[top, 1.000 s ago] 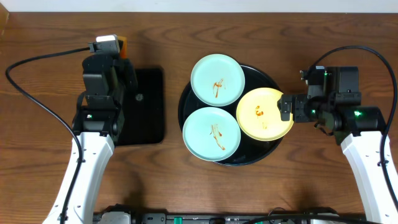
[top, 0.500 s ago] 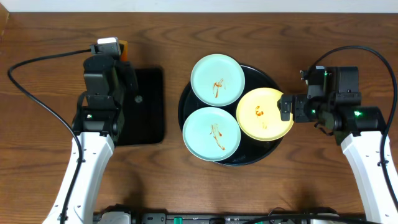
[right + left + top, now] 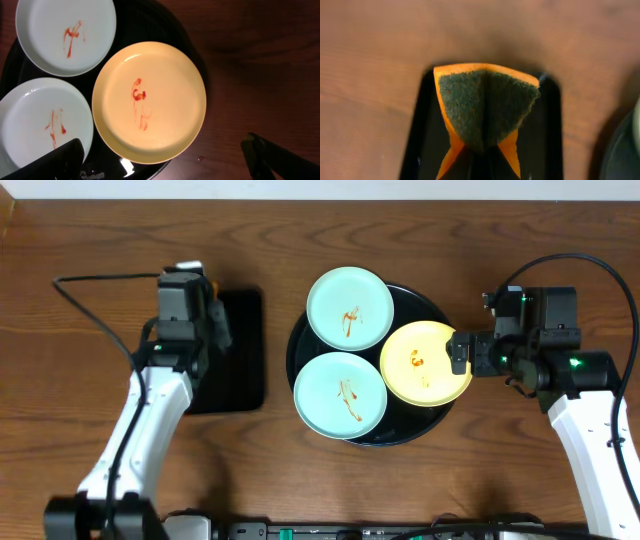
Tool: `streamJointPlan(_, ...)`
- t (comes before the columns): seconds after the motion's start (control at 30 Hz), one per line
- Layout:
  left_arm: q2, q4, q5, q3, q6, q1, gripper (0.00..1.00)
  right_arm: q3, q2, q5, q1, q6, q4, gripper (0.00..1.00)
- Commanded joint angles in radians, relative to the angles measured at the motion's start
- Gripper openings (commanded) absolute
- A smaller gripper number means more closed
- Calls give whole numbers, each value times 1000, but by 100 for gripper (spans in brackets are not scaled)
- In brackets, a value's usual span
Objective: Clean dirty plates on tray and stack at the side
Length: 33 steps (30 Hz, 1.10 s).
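Observation:
Three plates lie on the round black tray (image 3: 299,345), each with red-brown smears: a mint plate (image 3: 349,307) at the back, a mint plate (image 3: 340,394) at the front and a yellow plate (image 3: 425,362) on the right. My right gripper (image 3: 462,352) is open and empty, hovering over the yellow plate's right edge. In the right wrist view its fingers (image 3: 170,162) straddle the near rim of the yellow plate (image 3: 149,100). My left gripper (image 3: 190,280) is shut on an orange sponge with a green scouring face (image 3: 485,107), held above the far end of the rectangular tray.
A smaller black rectangular tray (image 3: 240,350) lies left of the round tray and shows under the sponge in the left wrist view (image 3: 545,125). Dark wood tabletop (image 3: 520,240) surrounds both trays. Arm cables trail at the far left and far right.
My left arm has shifted right and closer to the rectangular tray, carrying the sponge with it. The right arm and all plates have not moved.

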Motion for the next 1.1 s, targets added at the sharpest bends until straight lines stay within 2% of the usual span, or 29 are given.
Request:
streamJointPlan(0.0, 65, -50, -2, 13, -97, -1, 8, 21, 1, 5, 2, 3, -1, 99)
streamJointPlan(0.23, 173, -177, 137, 13, -110, 0, 8, 21, 1, 5, 2, 3, -2, 99)
streamJointPlan(0.93, 176, -197, 142, 13, -109, 0, 8, 21, 1, 2, 2, 3, -5, 99)
streamJointPlan(1.07, 132, -198, 161, 18, -109, -1, 7, 18, 1, -36, 2, 3, -5, 99)
